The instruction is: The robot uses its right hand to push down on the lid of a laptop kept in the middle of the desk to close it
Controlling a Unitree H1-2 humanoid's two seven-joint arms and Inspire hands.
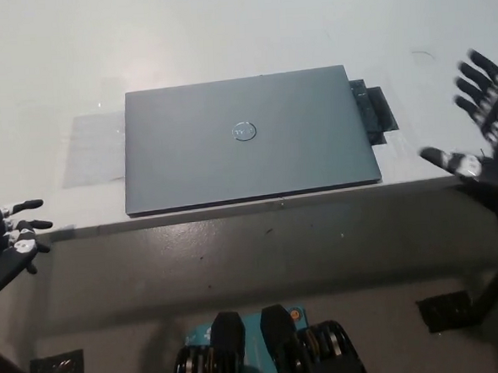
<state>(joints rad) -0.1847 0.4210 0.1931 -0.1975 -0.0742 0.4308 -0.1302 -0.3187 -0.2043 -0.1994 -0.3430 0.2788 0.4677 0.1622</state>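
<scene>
— Where is the laptop (pixel 248 137)?

— In the middle of the desk (pixel 223 36), lying flat with its grey lid fully down, the round logo (pixel 243 132) facing up. Its near edge runs along the desk's front edge, just short of it.

— And the right hand (pixel 486 130)?

— Off to the laptop's right, at the picture's far right edge, well apart from the lid. The fingers are spread wide and point away from the robot, with the thumb sticking out toward the laptop. It holds nothing and touches nothing that I can see (part of the palm is cut off by the frame).

— The left hand (pixel 7 243)?

— At rest at the lower left, in front of the desk's edge, fingers loosely apart and empty.

— Anything else on the desk?

— A dark, flat, ridged thing (pixel 375 113) peeks out from under the laptop's right side; possibly a stand or pad, but the view is too poor to say. A pale rectangular patch (pixel 94 149) lies just left of the laptop.
</scene>
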